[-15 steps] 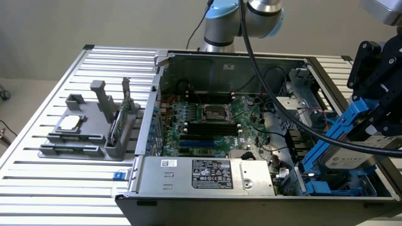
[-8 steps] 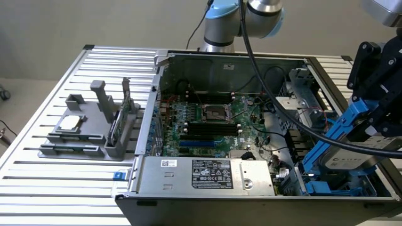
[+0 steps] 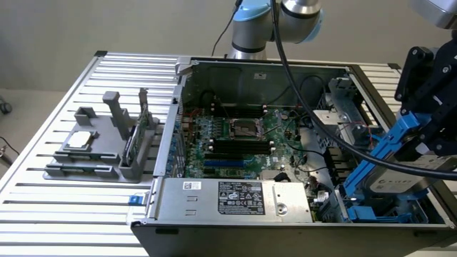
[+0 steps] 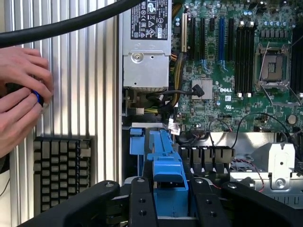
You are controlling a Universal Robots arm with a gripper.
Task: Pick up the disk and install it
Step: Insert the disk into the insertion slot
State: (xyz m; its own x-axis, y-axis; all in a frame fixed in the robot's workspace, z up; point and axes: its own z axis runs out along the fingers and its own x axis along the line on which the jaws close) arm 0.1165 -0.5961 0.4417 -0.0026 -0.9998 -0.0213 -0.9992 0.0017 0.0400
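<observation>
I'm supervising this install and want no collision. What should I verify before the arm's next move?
1. Disk gripped by the jaws: ok, its blue carrier sits between them.
2. Disk over the drive bay: ok, its lower end is close to it.
3. Disk upright: ok, barely tilted.
4. Black cable clear of the disk: cannot tell, it crosses in front in the exterior view.
5. Person's hands clear of the disk: ok, over the slatted table.
</observation>
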